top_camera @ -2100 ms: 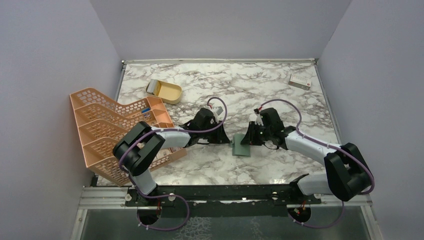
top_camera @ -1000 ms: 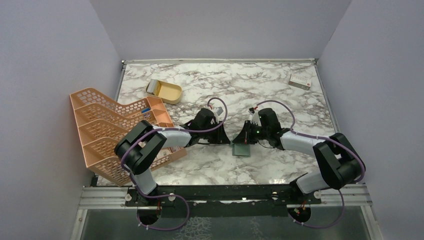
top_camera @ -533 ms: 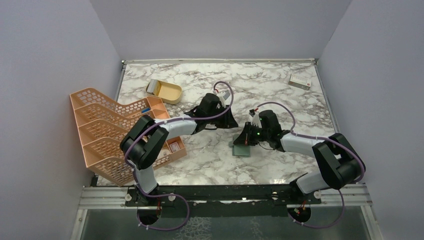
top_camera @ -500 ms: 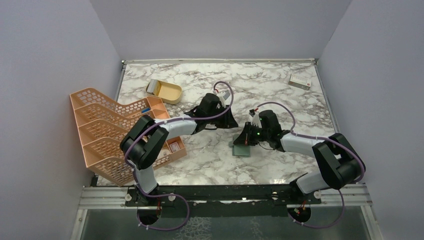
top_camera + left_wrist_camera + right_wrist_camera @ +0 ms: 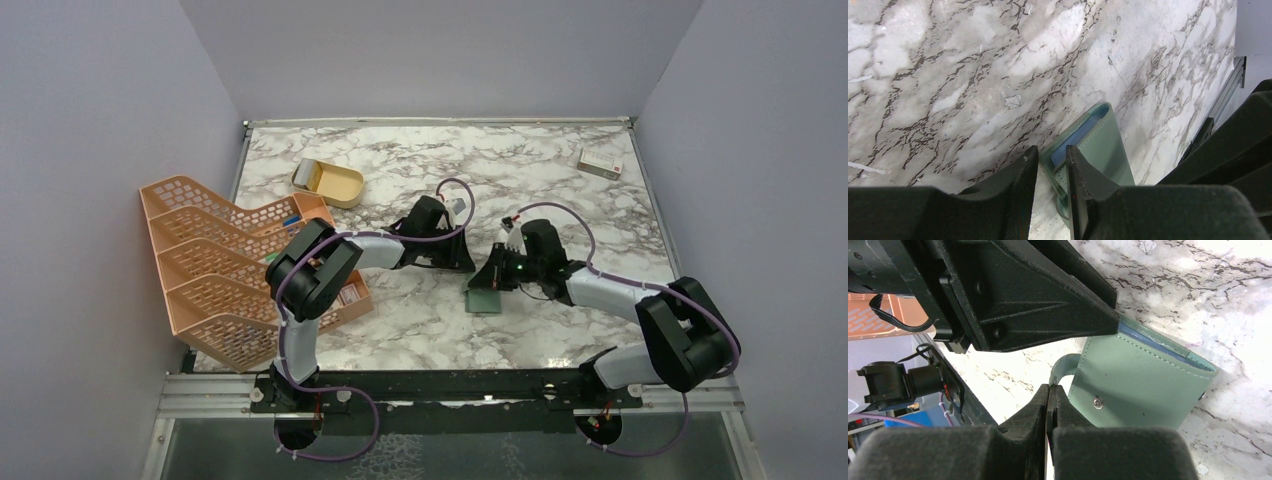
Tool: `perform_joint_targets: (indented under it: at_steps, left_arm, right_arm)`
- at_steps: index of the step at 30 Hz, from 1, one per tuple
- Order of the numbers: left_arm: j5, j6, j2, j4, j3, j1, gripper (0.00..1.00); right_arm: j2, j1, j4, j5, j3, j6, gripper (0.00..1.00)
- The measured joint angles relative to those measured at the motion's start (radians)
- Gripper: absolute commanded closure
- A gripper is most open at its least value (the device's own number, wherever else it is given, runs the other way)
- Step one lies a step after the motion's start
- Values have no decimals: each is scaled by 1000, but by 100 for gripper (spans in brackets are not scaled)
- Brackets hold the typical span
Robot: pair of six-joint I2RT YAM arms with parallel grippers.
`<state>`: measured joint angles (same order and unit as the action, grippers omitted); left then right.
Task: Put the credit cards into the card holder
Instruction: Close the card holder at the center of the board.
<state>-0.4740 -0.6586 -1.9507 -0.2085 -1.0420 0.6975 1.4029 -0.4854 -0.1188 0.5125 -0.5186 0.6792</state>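
The card holder (image 5: 484, 301) is a grey-green bifold wallet lying on the marble table between my two arms. In the left wrist view the card holder (image 5: 1105, 150) shows a blue inner face at its open edge. My left gripper (image 5: 466, 265) is at its left edge. The left gripper (image 5: 1050, 154) is open by a narrow gap, with the wallet's corner in that gap. My right gripper (image 5: 1049, 386) is shut on the snap tab (image 5: 1064, 364) of the card holder (image 5: 1143, 385). In the top view the right gripper (image 5: 491, 283) sits at the wallet's far edge. No credit cards show.
An orange mesh rack (image 5: 225, 270) stands at the left table edge, beside my left arm. A gold oval tin (image 5: 328, 182) lies at the back left. A white box with a red mark (image 5: 600, 162) lies at the back right.
My left gripper swung away toward the back half a second ago and has come back to the wallet's left edge. My right gripper has stayed at the wallet.
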Motion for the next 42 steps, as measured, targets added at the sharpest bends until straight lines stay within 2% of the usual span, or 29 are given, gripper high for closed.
perform_joint_targets:
  at_steps: [15, 28, 36, 42]
  left_arm:
    - [11, 34, 2, 3, 0, 0, 69]
    - [13, 41, 7, 10, 1, 0, 69]
    - [26, 16, 88, 53, 42, 12, 69]
    - [16, -27, 125, 1, 54, 53, 70]
  right_arm:
    - [-122, 0, 192, -143, 2, 19, 99]
    - [-116, 0, 224, -206, 17, 28, 99]
    - [-106, 0, 215, -212, 28, 33, 99]
    - [-107, 0, 210, -212, 30, 34, 99]
